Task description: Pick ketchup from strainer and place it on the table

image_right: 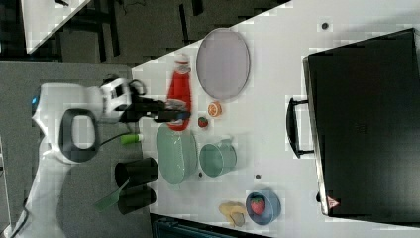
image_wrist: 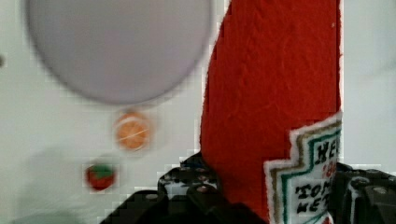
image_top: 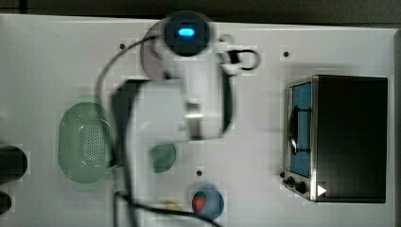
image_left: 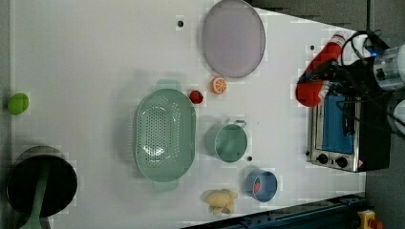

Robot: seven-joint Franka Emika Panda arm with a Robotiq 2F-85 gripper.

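My gripper point(image_wrist: 275, 196) is shut on the ketchup point(image_wrist: 275, 93), a red bottle with a whitish label, one black finger point(image_wrist: 187, 186) on each side of its lower body. In the right view the ketchup point(image_right: 179, 94) hangs in the gripper point(image_right: 171, 116) just past the end of the pale green strainer point(image_right: 176, 153), cap towards the grey plate's side. In the left view the ketchup point(image_left: 315, 71) is lifted well off the white table point(image_left: 95, 47), and the strainer point(image_left: 165, 136) lies with nothing in it. In the top view my arm point(image_top: 189, 94) covers part of the strainer point(image_top: 85, 142).
A grey plate point(image_left: 233, 38), an orange slice point(image_left: 219, 85) and a small strawberry point(image_left: 196, 97) lie beside the strainer. A teal cup point(image_left: 230, 142), a blue bowl point(image_left: 261, 185) with a strawberry, a yellow toy point(image_left: 220, 200), a toaster oven point(image_left: 341, 133) and black cups point(image_left: 40, 181) stand around.
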